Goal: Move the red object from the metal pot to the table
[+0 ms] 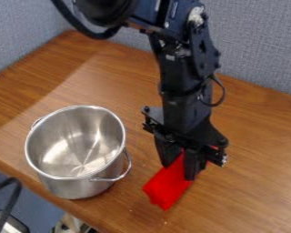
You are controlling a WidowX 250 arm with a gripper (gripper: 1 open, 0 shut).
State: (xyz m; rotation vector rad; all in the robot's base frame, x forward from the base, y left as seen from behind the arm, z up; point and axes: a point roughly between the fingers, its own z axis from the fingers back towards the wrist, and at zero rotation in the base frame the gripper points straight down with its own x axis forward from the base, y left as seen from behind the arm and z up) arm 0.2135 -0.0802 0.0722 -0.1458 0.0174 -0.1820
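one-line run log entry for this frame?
gripper: shut on red object | red object: out of metal pot, lower end at table, right of pot | not yet released

We see the metal pot (pixel 75 150) on the bench (pixel 63 73) at the near left; the red object (pixel 167 185) lies just right of it, under the pincer (pixel 185 166).

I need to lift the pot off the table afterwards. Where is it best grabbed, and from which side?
Take the pot by its rim, coming from straight above: it stands upright, open and empty, so one finger fits inside the thin wall. Use the left side, away from the red block and the tool.
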